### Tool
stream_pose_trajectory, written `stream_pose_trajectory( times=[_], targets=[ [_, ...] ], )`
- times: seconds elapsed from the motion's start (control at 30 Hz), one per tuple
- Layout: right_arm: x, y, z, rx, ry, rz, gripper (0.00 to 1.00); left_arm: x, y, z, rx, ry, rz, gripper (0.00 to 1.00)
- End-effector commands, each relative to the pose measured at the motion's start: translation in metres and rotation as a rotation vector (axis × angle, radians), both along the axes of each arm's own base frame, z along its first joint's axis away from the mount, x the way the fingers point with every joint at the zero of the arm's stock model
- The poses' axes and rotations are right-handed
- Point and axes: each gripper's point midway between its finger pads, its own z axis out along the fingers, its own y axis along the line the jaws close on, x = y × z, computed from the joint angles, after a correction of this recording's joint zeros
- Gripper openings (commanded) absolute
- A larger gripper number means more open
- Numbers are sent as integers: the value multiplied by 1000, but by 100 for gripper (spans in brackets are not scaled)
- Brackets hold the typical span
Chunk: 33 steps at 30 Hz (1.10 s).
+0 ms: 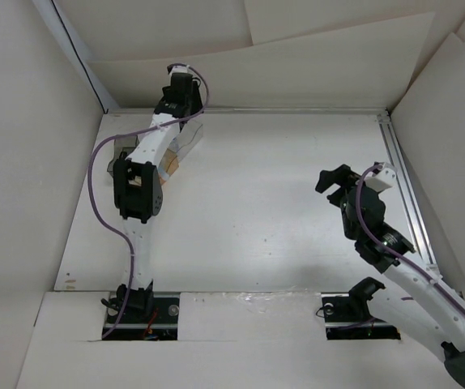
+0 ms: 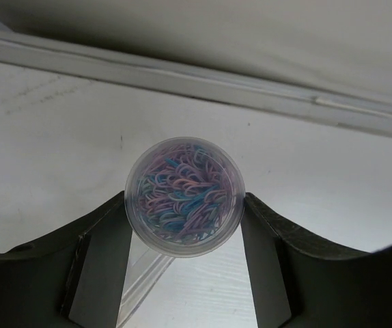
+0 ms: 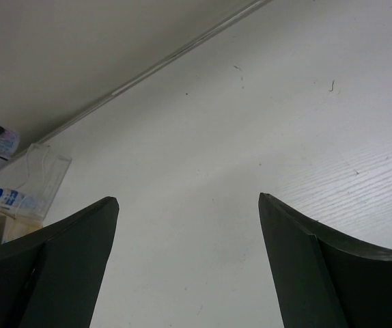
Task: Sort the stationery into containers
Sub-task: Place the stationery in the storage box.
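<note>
A small round clear tub (image 2: 184, 198) packed with pink, blue and purple loops, one piece of the stationery, sits between my left gripper's fingers (image 2: 104, 266). My left gripper (image 2: 184, 205) is shut on the tub and holds it above the table near the back wall. Below the tub runs the rim of a clear container (image 2: 138, 280). The top view shows that clear bin (image 1: 190, 139), an amber one (image 1: 170, 167) and a dark grey one (image 1: 122, 151), all partly hidden by the left arm. My right gripper (image 3: 189, 205) hangs open over bare table with nothing in it.
In the right wrist view the clear bin (image 3: 42, 167) stands at far left, with a blue-labelled item (image 3: 5, 198) beside it. The enclosure's walls close in at the back and both sides. A metal rail (image 1: 403, 178) runs along the right edge.
</note>
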Motion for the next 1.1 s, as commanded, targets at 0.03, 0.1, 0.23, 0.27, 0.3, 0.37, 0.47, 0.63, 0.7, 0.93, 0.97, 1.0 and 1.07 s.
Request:
stream_pose_trajectory(
  times=[0.03,0.1,0.23,0.27,0.3,0.37,0.47,0.63,0.7,0.93,0.97,1.0,1.07],
  targets=[
    [5,2,17,22,-56,4,89,3,-3,33,22,-70,-3,31],
    [5,4,17,23,-55,13,89,2,-3,17,28,-49,-4,31],
    [6,4,15,18,-48,13,89,-2,0,1,47,-19,0,31],
    [6,4,15,18,-48,13,89,-1,0,-6,50,-9,-1,31],
    [6,4,15,18,-48,13,89,-1,2,-8,54,-10,7,31],
    [6,4,15,18,-48,13,89,-1,4,-8,69,-10,12,31],
    [8,5,14,18,-48,13,89,-1,4,-18,73,8,11,31],
    [8,7,14,11,-46,24,89,-4,5,-30,78,24,11,31],
    [8,7,14,11,-46,24,89,-5,5,-35,80,35,10,31],
    [7,8,14,12,-45,33,89,-6,7,-45,90,53,18,46],
    [7,8,14,12,-45,33,89,-6,7,-45,90,53,18,48],
    [9,9,13,12,-45,33,89,-6,7,-45,90,53,18,52],
    [9,9,13,12,-45,33,89,-6,7,-45,90,53,18,55]
  ],
)
